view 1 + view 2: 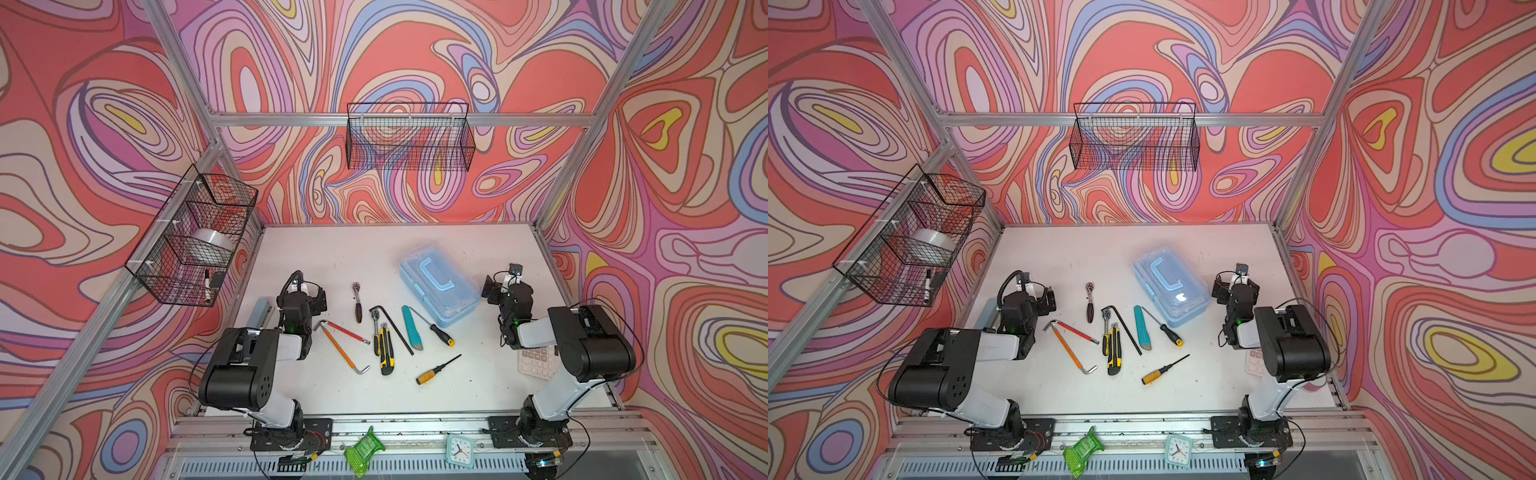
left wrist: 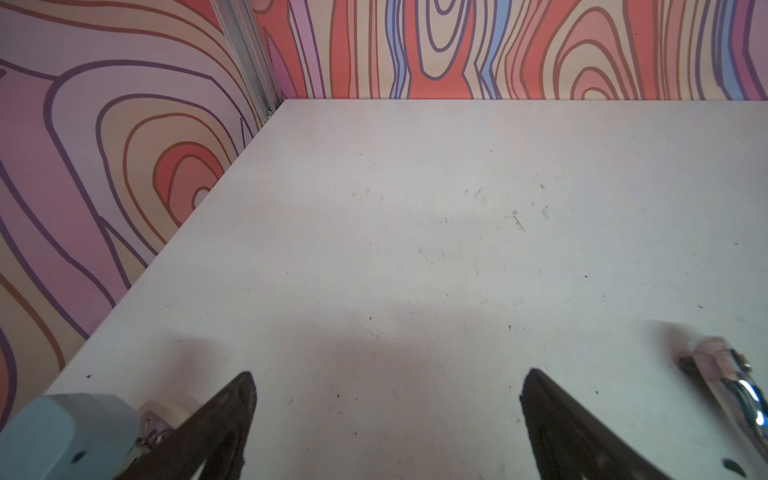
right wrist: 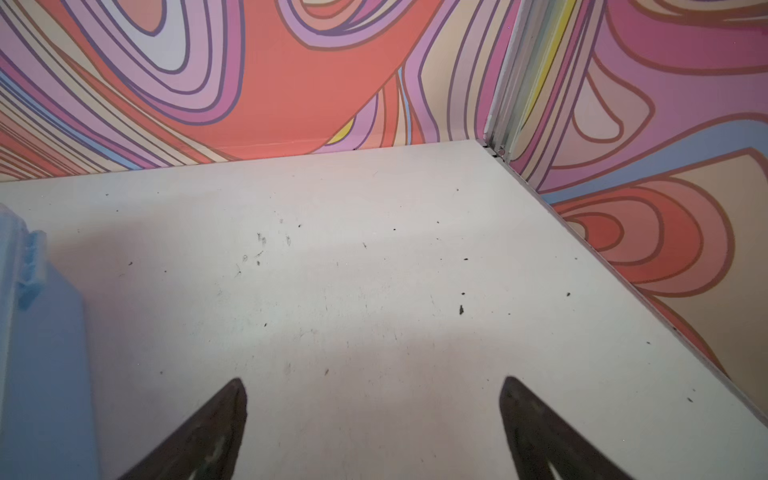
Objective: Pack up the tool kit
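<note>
The tool kit [image 1: 438, 286], a light blue box with its clear lid down and the blue handle on top, stands at the table's back right, and its side [image 3: 41, 353] shows in the right wrist view. Loose tools lie in front of it: two ratchets [image 1: 357, 301], a yellow-black utility knife [image 1: 386, 351], a teal one [image 1: 411, 326], hex keys [image 1: 343, 351] and two screwdrivers [image 1: 436, 370]. My left gripper [image 2: 388, 378] hovers open over bare table left of the tools. Right of the box, my right gripper [image 3: 374, 382] is open and holds nothing.
A grey-blue stapler [image 1: 259, 313] lies by the left arm, and a pink calculator [image 1: 536, 361] sits partly under the right arm. Wire baskets hang on the left wall [image 1: 191, 237] and the back wall [image 1: 409, 137]. Patterned walls close three sides.
</note>
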Controlling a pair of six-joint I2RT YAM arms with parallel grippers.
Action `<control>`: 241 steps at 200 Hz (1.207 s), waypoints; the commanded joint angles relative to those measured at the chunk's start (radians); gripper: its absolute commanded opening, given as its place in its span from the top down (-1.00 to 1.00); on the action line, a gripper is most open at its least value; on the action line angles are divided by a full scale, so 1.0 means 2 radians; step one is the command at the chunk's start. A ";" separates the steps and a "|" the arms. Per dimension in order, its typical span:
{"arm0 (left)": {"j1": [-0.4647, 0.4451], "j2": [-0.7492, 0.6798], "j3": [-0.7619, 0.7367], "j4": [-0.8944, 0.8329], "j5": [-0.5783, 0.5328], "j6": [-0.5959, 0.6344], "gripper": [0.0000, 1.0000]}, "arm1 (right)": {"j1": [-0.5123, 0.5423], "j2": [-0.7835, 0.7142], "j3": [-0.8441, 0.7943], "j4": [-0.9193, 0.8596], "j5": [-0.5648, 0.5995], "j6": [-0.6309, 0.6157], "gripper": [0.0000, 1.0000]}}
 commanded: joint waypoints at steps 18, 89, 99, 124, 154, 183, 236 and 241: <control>0.001 -0.003 -0.003 0.015 -0.004 -0.003 -1.00 | -0.001 -0.001 0.003 0.002 0.001 0.002 -0.97; 0.001 -0.002 0.002 0.004 0.015 0.005 -1.00 | -0.001 -0.001 0.004 0.001 0.000 0.002 -0.97; 0.001 -0.002 0.002 0.005 0.016 0.005 -1.00 | -0.001 0.000 0.004 0.001 0.000 0.002 -0.96; 0.001 -0.001 0.002 0.005 0.017 0.005 -1.00 | -0.001 0.000 0.004 0.001 0.000 0.002 -0.97; 0.001 -0.002 0.002 0.005 0.016 0.005 -1.00 | -0.001 -0.001 0.004 0.001 0.000 0.002 -0.97; 0.001 -0.002 0.001 0.005 0.017 0.005 -1.00 | -0.001 -0.001 0.004 0.001 0.000 0.002 -0.96; 0.001 -0.003 0.001 0.006 0.017 0.005 -1.00 | -0.001 -0.001 0.004 0.001 0.000 0.002 -0.96; 0.001 -0.002 0.001 0.006 0.016 0.005 -1.00 | -0.001 -0.001 0.005 0.001 0.000 0.002 -0.96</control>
